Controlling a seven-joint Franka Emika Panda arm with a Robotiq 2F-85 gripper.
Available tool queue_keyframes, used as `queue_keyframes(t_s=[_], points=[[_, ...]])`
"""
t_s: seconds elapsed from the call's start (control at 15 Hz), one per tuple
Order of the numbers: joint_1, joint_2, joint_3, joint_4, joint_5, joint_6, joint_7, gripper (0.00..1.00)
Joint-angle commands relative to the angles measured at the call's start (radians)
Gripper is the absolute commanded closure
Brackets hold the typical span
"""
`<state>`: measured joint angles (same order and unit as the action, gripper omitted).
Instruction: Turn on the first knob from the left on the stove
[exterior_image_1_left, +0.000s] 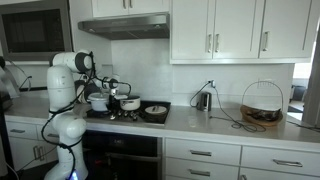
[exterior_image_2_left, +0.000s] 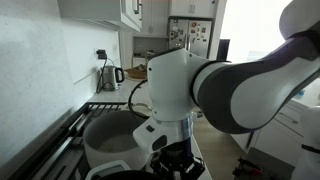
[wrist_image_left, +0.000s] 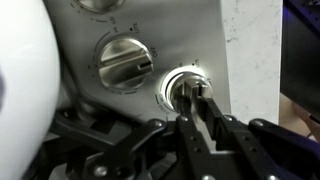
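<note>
In the wrist view my gripper (wrist_image_left: 190, 97) has its two dark fingers closed around the round metal knob (wrist_image_left: 183, 88) at the end of the row, beside the panel's edge. A second knob (wrist_image_left: 125, 62) sits next to it on the silver control panel (wrist_image_left: 195, 35), and part of a third (wrist_image_left: 100, 5) shows at the frame's top. The stove (exterior_image_1_left: 128, 114) is a black cooktop under the arm in both exterior views, its grates (exterior_image_2_left: 62, 140) carrying pots. The arm's body hides the knobs in the second exterior view.
A white pot (exterior_image_2_left: 108, 142) stands on the stove right by the wrist. More pots (exterior_image_1_left: 128, 102) and a dark pan (exterior_image_1_left: 155, 110) sit on the burners. A kettle (exterior_image_1_left: 204, 100), a wire basket (exterior_image_1_left: 262, 106) and a range hood (exterior_image_1_left: 125, 27) are nearby.
</note>
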<state>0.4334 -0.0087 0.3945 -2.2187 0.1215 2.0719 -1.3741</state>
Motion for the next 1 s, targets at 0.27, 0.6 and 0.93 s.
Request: queue_keyframes(t_s=[0.27,0.6,0.93], points=[[-0.008,0.013,0.008,0.018,-0.005,-0.021,-0.002,0.80],[-0.008,0.014,0.008,0.019,-0.006,-0.023,-0.003,0.80],[-0.003,0.029,0.014,0.037,0.008,-0.059,-0.134,0.95]])
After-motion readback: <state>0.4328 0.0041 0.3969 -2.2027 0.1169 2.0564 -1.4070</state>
